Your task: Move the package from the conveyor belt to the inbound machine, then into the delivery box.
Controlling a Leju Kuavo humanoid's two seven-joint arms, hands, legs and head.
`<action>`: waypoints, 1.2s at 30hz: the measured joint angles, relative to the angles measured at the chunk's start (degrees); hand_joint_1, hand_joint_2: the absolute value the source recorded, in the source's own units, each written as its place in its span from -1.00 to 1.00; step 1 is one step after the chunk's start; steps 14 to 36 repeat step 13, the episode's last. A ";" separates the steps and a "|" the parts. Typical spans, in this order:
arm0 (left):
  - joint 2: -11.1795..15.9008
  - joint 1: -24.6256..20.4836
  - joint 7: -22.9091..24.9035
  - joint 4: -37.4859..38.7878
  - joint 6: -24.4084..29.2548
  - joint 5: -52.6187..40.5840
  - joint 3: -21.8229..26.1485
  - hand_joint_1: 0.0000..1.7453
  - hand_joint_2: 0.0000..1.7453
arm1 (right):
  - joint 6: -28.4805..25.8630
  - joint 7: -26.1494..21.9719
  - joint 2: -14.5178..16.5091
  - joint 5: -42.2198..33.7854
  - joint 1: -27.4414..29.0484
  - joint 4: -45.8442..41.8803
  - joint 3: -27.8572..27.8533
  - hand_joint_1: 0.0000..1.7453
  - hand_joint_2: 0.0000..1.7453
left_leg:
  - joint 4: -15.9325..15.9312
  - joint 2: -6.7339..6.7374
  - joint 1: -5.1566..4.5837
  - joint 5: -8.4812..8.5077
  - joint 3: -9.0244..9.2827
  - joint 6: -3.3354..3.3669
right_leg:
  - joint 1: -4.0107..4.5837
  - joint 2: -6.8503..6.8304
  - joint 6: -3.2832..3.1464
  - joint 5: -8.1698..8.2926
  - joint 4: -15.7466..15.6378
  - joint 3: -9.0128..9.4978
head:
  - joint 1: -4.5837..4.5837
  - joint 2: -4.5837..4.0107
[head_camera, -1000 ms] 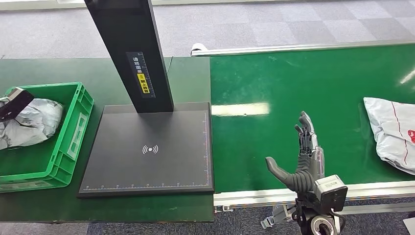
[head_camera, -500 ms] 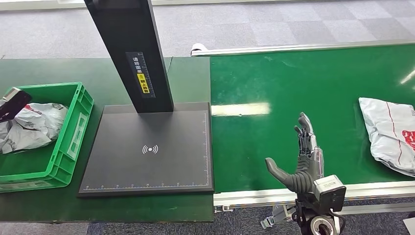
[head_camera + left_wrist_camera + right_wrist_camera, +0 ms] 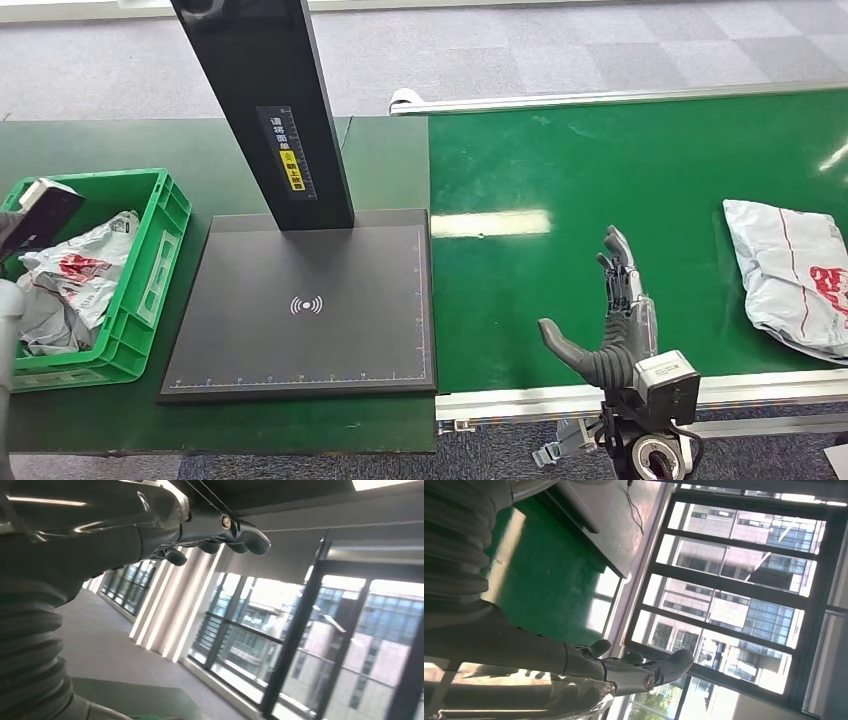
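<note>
The green conveyor belt (image 3: 560,170) lies bare between the upright, open-fingered right hand (image 3: 612,320) near its front edge and the grey plastic package (image 3: 790,275) at its right edge. Left of the belt, the black scanner post (image 3: 270,110) rises from the flat black inbound platform's (image 3: 310,305) back edge. The green plastic crate (image 3: 150,270) holds crumpled bags.

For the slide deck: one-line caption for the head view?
Right hand open above the conveyor belt as a package approaches; scanner platform and green crate alongside.
</note>
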 joint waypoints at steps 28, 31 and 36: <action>-11.56 14.84 -5.93 -27.77 -11.24 25.95 -8.14 -1.00 1.00 | -0.15 1.41 -0.24 0.47 -0.29 1.07 -0.01 -1.00 1.00 | 0.01 -0.01 -0.09 -0.08 0.01 0.08 | -0.09 0.00 0.02 0.00 -0.04 0.01 | 0.00 0.00; -11.56 14.84 -5.93 -27.77 -11.24 25.95 -8.14 -1.00 1.00 | -0.15 1.41 -0.24 0.47 -0.29 1.07 -0.01 -1.00 1.00 | 0.01 -0.01 -0.09 -0.08 0.01 0.08 | -0.09 0.00 0.02 0.00 -0.04 0.01 | 0.00 0.00; -11.56 14.84 -5.93 -27.77 -11.24 25.95 -8.14 -1.00 1.00 | -0.15 1.41 -0.24 0.47 -0.29 1.07 -0.01 -1.00 1.00 | 0.01 -0.01 -0.09 -0.08 0.01 0.08 | -0.09 0.00 0.02 0.00 -0.04 0.01 | 0.00 0.00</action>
